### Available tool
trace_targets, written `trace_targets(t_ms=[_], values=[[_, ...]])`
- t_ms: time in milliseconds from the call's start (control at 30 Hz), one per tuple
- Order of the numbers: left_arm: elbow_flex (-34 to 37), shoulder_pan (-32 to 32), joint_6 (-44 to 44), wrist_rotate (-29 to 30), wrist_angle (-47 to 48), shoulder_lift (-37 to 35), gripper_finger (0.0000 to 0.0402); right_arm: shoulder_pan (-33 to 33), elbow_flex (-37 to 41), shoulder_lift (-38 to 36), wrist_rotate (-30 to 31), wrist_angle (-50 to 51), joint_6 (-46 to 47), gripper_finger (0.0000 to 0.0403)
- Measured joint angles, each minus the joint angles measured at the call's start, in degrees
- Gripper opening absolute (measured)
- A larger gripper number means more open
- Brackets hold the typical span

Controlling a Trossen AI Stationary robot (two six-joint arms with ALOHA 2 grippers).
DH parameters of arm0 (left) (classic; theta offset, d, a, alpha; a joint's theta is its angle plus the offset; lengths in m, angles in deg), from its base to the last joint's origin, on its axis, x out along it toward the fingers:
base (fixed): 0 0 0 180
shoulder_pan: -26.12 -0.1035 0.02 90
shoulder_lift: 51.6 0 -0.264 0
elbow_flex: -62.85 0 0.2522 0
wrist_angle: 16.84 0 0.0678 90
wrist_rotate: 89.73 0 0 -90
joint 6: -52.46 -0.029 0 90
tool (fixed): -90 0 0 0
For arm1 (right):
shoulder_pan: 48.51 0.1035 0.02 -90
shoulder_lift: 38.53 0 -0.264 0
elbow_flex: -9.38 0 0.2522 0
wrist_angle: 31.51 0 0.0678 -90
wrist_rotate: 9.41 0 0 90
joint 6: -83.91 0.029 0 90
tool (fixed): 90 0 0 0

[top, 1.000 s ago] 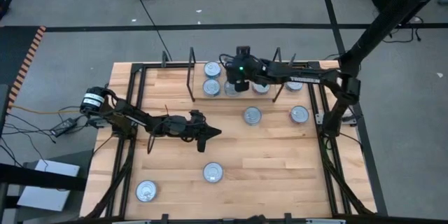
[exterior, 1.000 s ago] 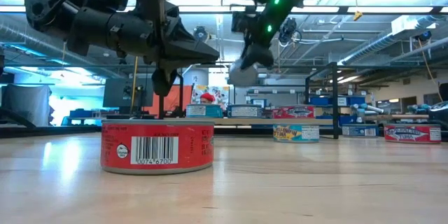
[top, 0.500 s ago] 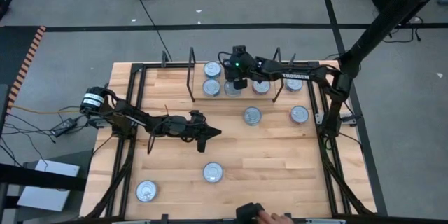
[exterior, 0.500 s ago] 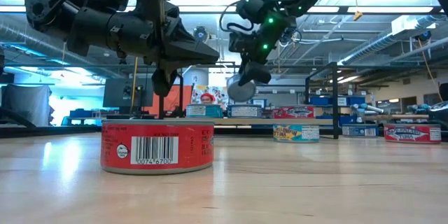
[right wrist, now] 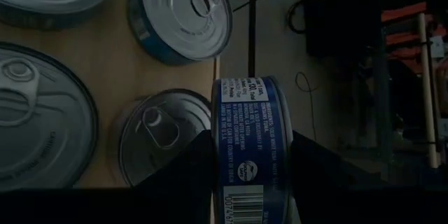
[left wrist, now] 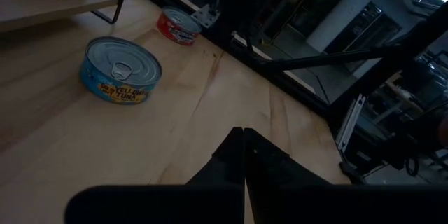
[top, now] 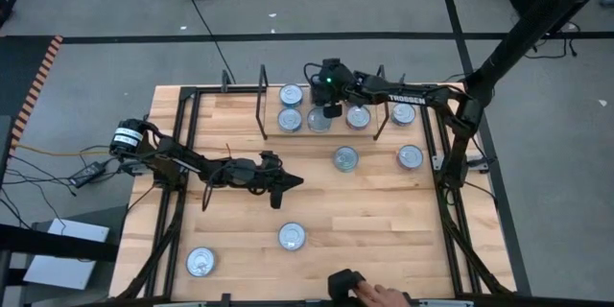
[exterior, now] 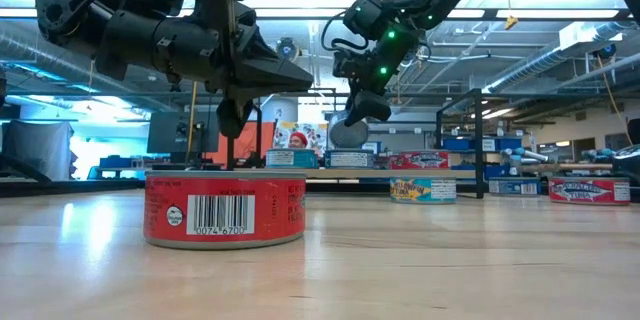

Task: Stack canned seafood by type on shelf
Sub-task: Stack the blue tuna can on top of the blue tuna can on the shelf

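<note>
My right gripper [top: 329,107] hangs over the shelf [top: 273,132], the board strip between two black wire uprights, and is shut on a blue-labelled tin [right wrist: 248,147]. That tin shows in the low view [exterior: 349,132] above the shelf's tins. Five silver-lidded tins [top: 291,96] [top: 291,120] [top: 358,117] rest flat on the shelf. Loose tins lie on the table [top: 345,159] [top: 410,157] [top: 292,237] [top: 200,262]. My left gripper [top: 288,182] is shut and empty, above mid-table. My right gripper pinches the blue tin by its two flat faces [right wrist: 218,161], one finger on each, so the label wall faces the wrist camera. The fingers [right wrist: 316,175] come from above, pointing down. The tin stands on edge, lifted clear above the shelf's tins.
A red tin [exterior: 225,210] lies close to the low camera. Another tin [top: 403,113] rests right of the right upright [top: 380,106]. A person's hand [top: 369,294] reaches in at the table's near edge. Black frame rails run along the table's left and right sides.
My right gripper has gone down and toward the table's far edge with the blue tin, closer to the shelf's tins. A person's hand has come in at the near edge.
</note>
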Motion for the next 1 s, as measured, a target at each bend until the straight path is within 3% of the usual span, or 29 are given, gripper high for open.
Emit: trace_targets(t_ms=[167,700,1000], values=[[0.0,0.0,0.0,0.0,0.0,0.0,0.0003,-0.2,0.2,0.0,-3.0,1.0,0.0,0.0152],[0.0,0.0,0.1,-1.0,0.0,0.0,0.0003,-0.6,3.2,-0.2,-3.4,-0.8,-0.2,0.0152],[0.0,0.0,0.2,-1.4,0.0,0.0,0.0003,-0.5,3.6,0.1,-4.9,0.1,0.2,0.0221]])
